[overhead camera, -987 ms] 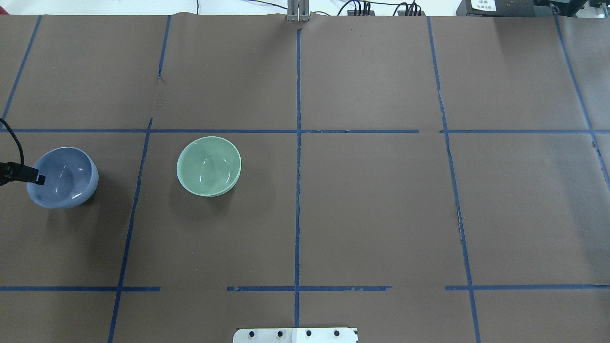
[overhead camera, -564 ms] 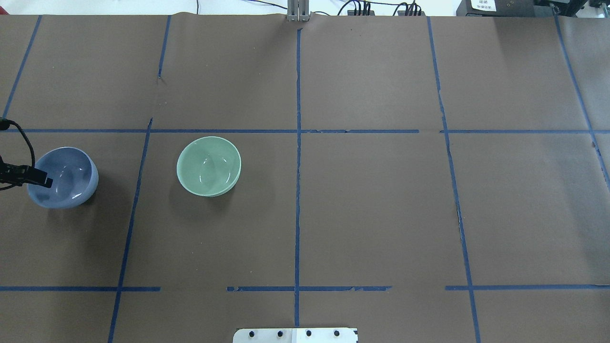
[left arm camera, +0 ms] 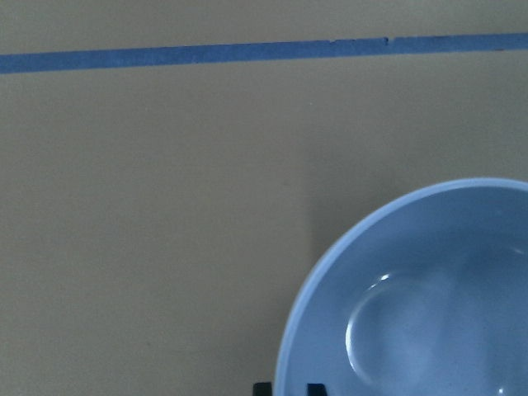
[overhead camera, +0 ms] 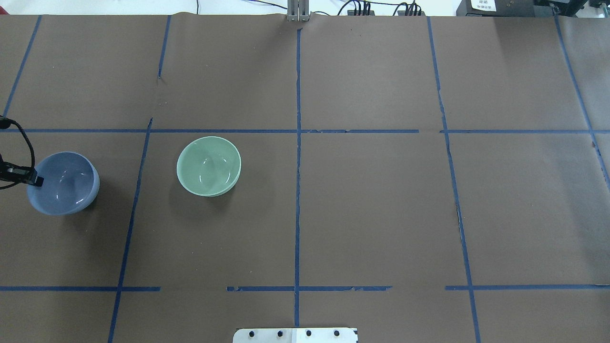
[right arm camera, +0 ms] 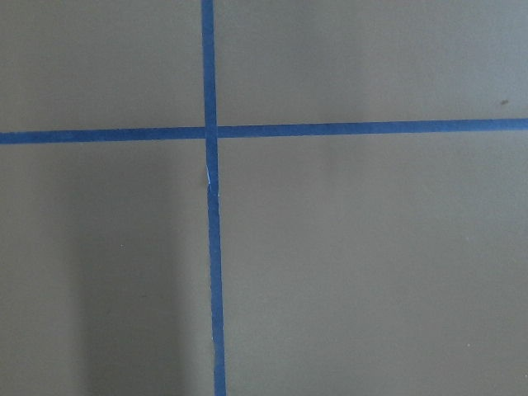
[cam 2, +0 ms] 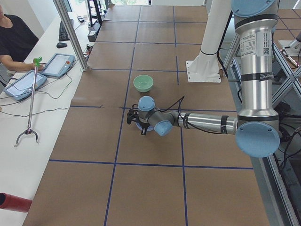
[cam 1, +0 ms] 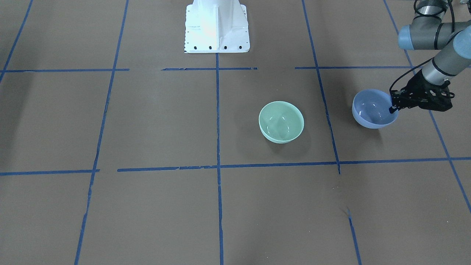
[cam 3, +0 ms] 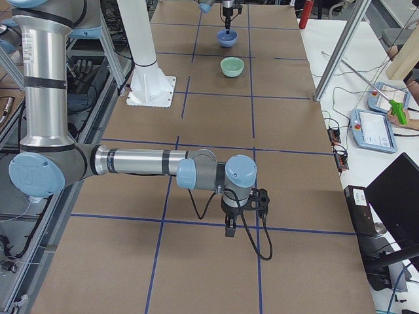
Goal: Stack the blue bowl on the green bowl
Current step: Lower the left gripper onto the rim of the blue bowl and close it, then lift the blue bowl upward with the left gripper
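So the blue bowl [cam 1: 371,110] is pinched at its rim by the left gripper [cam 1: 393,109], out at the robot's left end of the table [cam 1: 147,121]. In the wrist view one fingertip [left arm camera: 313,390] is seen inside the rim and the other outside, with hardly any gap beyond the wall itself, so it's taken as clamped on. Whether the bowl is raised off the table can't really be told. The green bowl [cam 1: 281,122] is sat upright and empty, well apart from it, toward the middle. The right gripper [cam 3: 230,226] is way over at the other end above bare table with nothing seen in it, and how far it's opened can't be made out from the only view it's caught in

What could go wrong, imo: a glossy bowl held by a one-sided rim pinch is likely to swing down or slip out, esp if it's carried fast. If it's tilted when brought over, the green bowl could get clipped at the rim and shoved or tipped. If it's let go off-centre or from too high, it could be left cocked on the rim instead of nested, or bounced out. Glazed on glazed, so chipping can't be ruled out either
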Robot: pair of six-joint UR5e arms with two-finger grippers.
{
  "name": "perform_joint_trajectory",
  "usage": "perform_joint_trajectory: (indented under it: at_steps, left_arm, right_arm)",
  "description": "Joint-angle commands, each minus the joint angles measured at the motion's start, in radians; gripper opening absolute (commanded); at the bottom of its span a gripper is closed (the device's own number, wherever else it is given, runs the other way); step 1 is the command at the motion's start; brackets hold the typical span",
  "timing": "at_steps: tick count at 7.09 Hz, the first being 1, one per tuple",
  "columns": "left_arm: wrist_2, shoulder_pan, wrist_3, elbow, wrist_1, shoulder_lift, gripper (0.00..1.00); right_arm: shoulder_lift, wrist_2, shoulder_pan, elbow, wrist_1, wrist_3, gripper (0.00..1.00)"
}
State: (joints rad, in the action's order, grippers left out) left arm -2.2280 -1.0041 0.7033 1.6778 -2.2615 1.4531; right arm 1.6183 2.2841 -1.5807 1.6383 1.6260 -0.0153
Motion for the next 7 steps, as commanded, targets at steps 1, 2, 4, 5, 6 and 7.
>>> perform_joint_trajectory:
  at_steps: [1, 2, 4, 5, 6, 7]
  left_arm:
    - [-0.057, -0.052, -0.109, 0.112, 0.177, 0.000, 0.00]
    - [-0.061, -0.133, -0.258, 0.225, 0.415, 0.015, 0.00]
    - [-0.058, -0.326, -0.391, 0.331, 0.789, 0.203, 0.00]
    - [-0.058, -0.353, -0.401, 0.382, 0.892, 0.240, 0.00]
    - [-0.068, -0.344, -0.383, 0.426, 0.939, 0.247, 0.00]
    - [-0.140, -0.305, -0.276, 0.436, 0.932, 0.268, 0.00]
  right_arm:
    - [0.000, 0.000, 0.001, 0.000, 0.000, 0.000, 1.00]
    - [0.000, 0.000, 0.001, 0.000, 0.000, 0.000, 1.00]
    - [0.000, 0.000, -0.001, 0.000, 0.000, 0.000, 1.00]
    - [0.000, 0.000, 0.001, 0.000, 0.000, 0.000, 1.00]
    - [0.000, 0.000, 0.001, 0.000, 0.000, 0.000, 1.00]
    - [0.000, 0.000, 0.001, 0.000, 0.000, 0.000, 1.00]
